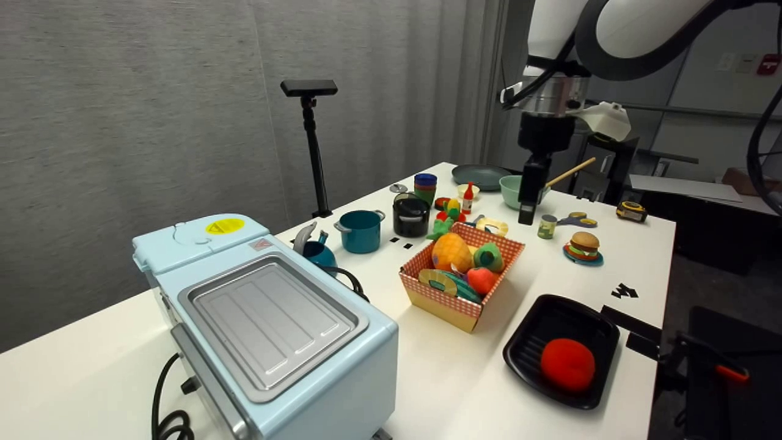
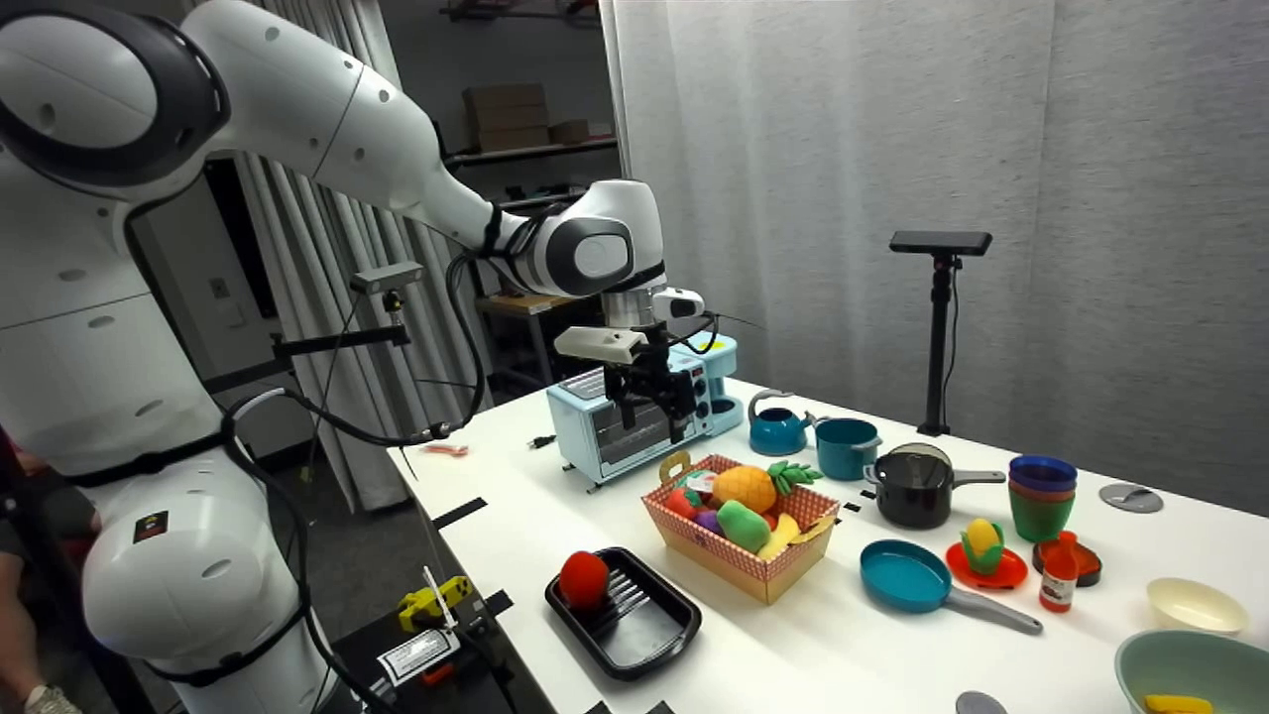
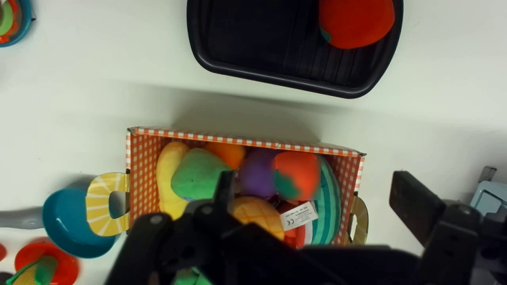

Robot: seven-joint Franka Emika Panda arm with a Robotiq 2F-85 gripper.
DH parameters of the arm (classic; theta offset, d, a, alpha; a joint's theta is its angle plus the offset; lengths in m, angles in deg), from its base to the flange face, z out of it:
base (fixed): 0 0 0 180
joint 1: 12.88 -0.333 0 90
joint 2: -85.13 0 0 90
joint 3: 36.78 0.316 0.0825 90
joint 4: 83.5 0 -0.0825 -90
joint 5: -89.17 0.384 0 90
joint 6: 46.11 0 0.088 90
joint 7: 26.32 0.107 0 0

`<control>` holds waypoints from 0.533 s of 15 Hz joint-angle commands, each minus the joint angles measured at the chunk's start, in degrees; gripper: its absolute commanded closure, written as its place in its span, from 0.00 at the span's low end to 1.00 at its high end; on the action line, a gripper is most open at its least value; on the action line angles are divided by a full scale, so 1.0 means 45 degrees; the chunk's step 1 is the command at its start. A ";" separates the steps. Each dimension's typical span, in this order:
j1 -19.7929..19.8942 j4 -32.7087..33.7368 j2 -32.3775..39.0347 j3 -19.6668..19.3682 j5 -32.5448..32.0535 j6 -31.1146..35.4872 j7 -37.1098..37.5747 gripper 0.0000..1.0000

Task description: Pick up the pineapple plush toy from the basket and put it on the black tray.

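Observation:
The yellow-orange pineapple plush toy (image 1: 451, 252) lies in the basket (image 1: 441, 310) among other plush foods. In an exterior view its green leaves stick out past the rim, and its body (image 2: 746, 488) lies at the basket's (image 2: 706, 551) far side. In the wrist view the pineapple (image 3: 259, 217) is partly hidden by a gripper finger. The black tray (image 2: 649, 635) stands beside the basket with a round red plush toy (image 2: 585, 580) on it; the tray also shows in the wrist view (image 3: 253, 35). My gripper (image 3: 313, 178) is open and empty, above the basket; in an exterior view its fingers (image 2: 654, 421) point down.
A light blue toaster oven (image 1: 342, 366) stands near the basket. A teal pot (image 2: 846, 448), a black pot (image 2: 912, 486) and a teal pan (image 2: 904, 575) stand on the basket's other side. A green plush pear (image 2: 744, 527) and a striped watermelon plush (image 3: 328, 198) share the basket.

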 commanded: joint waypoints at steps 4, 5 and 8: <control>0.0016 0.0574 0.1934 0.0019 -0.0061 0.3817 0.0913 0.00; 0.0023 0.0770 0.2379 0.0008 0.0060 0.4334 0.1157 0.00; 0.0038 0.1456 0.3845 -0.0158 -0.0167 0.6125 0.2175 0.00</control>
